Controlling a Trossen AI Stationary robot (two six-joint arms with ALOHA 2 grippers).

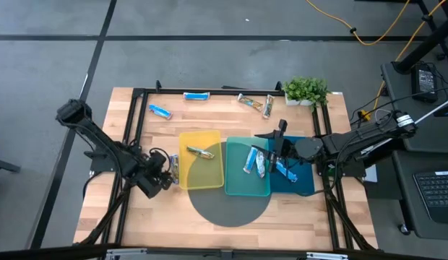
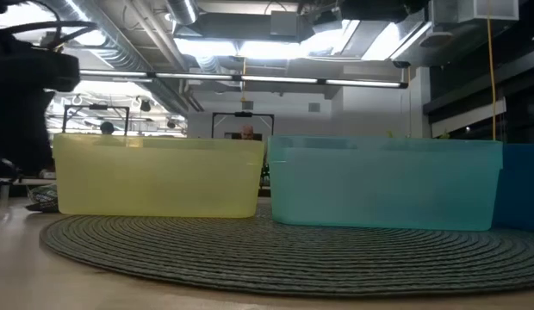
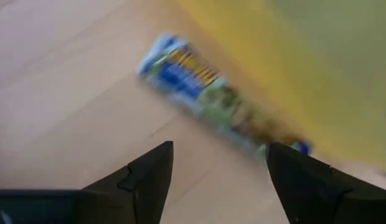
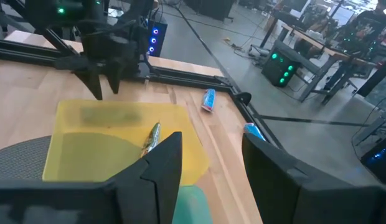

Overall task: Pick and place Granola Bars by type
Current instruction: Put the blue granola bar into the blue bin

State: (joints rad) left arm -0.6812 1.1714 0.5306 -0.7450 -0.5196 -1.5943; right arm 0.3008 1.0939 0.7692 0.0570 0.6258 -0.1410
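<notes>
Left wrist view: spread-fingered left gripper (image 3: 218, 180) above a shiny blue-yellow granola bar (image 3: 218, 102) (beside yellow tray (image 3: 317, 56)).

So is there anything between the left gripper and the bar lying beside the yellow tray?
Nothing visible does. The left gripper is open right over the bar, which lies on bare wood against the yellow tray.

Potted plant (image 1: 306, 90); round mat (image 1: 231, 206).
</notes>
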